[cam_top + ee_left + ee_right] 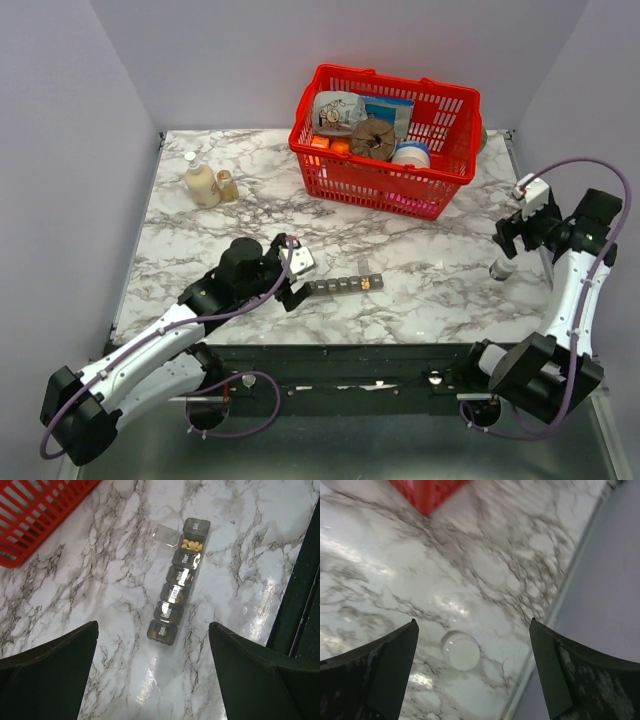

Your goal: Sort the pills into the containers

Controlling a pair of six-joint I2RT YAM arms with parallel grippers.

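Two end effectors, both with fingers spread wide and holding nothing. Nearest me, the left end effector [297,281] hangs just short of the near end of the containers [345,284], a dark strip of compartments lying flat on the table [420,300] at its middle front. In the left wrist view the strip [177,587] runs away between the fingers [50,675] without touching them. One compartment near its far end stands open, its clear lid [165,533] flipped aside and yellow pills [192,545] inside; the others look closed.

To the right, the right end effector [508,240] hovers over a small white-capped bottle [500,268] standing upright near the table's right edge. Its cap [461,651] shows between the fingers with table visible on both sides.

Farther back sit a red basket [385,140] of assorted items and two small bottles [210,183] at the far left.

Hazards, as I judge them: an off-centre descent on the right could tip the bottle and roll it toward the edge. A forward nudge on the left could shove the light strip, shake pills from the open compartment, or catch the raised lid.
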